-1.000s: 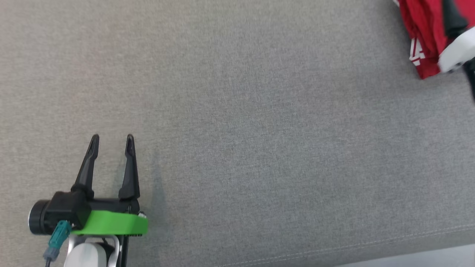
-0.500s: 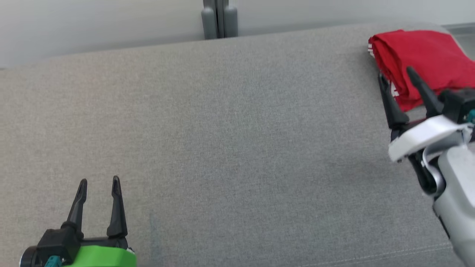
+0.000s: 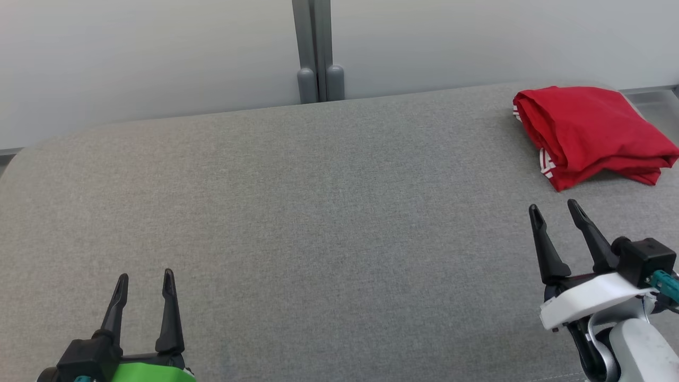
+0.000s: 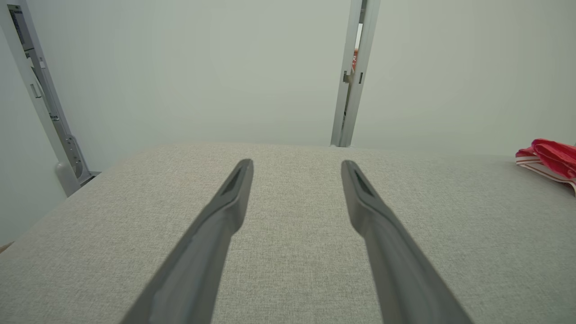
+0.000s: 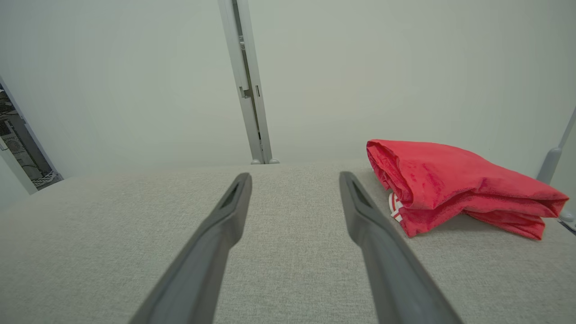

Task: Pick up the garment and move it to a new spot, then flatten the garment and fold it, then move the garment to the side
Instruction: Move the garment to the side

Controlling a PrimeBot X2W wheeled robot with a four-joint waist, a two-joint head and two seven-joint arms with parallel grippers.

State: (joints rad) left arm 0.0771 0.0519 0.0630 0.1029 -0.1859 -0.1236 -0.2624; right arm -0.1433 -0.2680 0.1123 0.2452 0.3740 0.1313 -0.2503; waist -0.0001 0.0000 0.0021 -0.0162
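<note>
Now a folded red garment (image 3: 589,135) with white stripes lies at the far right of the grey fabric table (image 3: 318,212). Soft and light, it will likely flop; pinch its thick folded edge. The left gripper (image 3: 146,276) and right gripper (image 3: 553,206) spread empty fingers wide. Moments earlier the right gripper overlapped the garment; now they are apart.

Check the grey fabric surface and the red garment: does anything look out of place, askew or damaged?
Nothing looks damaged or spilled. The folded red garment with white stripes lies askew at the far right corner of the grey fabric cushion, close to its edge.
</note>
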